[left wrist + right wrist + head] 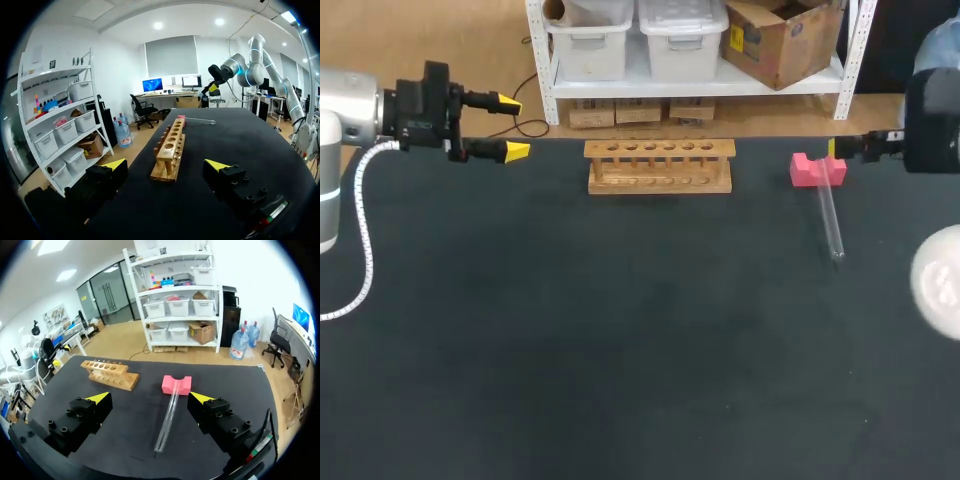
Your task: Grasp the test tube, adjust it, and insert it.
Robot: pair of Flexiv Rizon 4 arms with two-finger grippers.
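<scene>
Nearside of the wooden rack (660, 166), the dark surface (620, 350) runs back toward the robot. To the rack's right and a little nearer than it, well apart from it, the test tube (830, 220) lies on its side. Its far end is propped in the notch of a pink block (817, 168) and its near end is down on the surface, so it sits at a slight slope. Judgement: the block lifts one end so fingers can close around the glass without scraping the surface.

Tube itself: clear, slim, straight, looks empty. Hard to pick out against the dark cloth except by glints along its edges. Near end looks rounded, but it is too small to be sure. Likely slick and brittle, so it wants a gentle, centred grasp.

Level with the rack, to its right past the block: right arm's jaws, wide apart, holding nothing. One yellow fingertip (832, 148) is just beside the block. In the right wrist view the tube runs ahead of the gap between the two fingers, touched by neither. Lined up for a grasp, I judge, though none is made yet.

Rack stands at the surface's far edge, long side toward the robot, with a row of holes on top, none holding anything that I can see. The holes face up, so the tube must go upright first, hence the adjusting step.

Left of the rack, well apart: left arm's jaws, apart and empty, pointing at the rack's end. Placed, I judge, to help with the re-grip.
</scene>
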